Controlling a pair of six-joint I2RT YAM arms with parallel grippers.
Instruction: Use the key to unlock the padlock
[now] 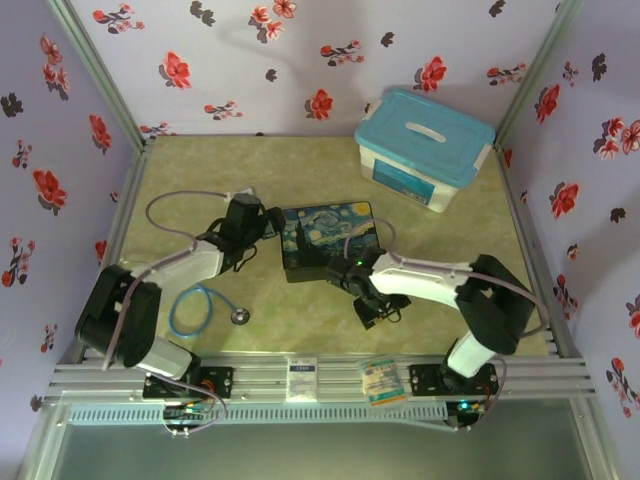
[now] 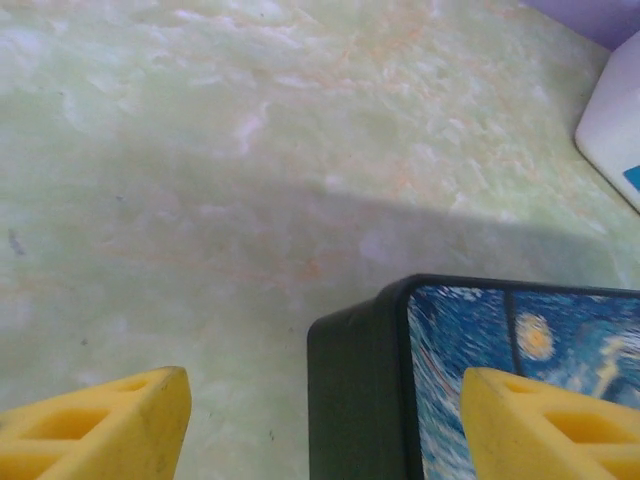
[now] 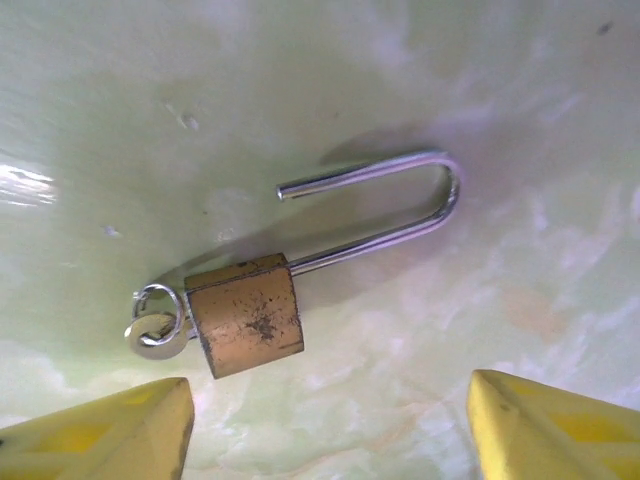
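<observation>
Padlock (image 3: 245, 315) is lying flat on the greenish table (image 3: 520, 120) just ahead of the right claw (image 3: 325, 405), not touching either yellow finger (image 3: 110, 430). The brass body sits nearer the finger on the view's left edge. The silver shackle (image 3: 400, 195) runs off away from the claw toward the far right side, and its short leg is popped free of the body. A little metal ring (image 3: 157, 303) hugs the body's bottom end, and the key (image 3: 150, 338) looks tucked in right there, though it's too tiny to make out properly. Right claw is spread wide with nothing in it. Left claw (image 2: 325, 400) is spread wide too, empty, sitting over the corner of the painted box (image 2: 520, 350).
</observation>
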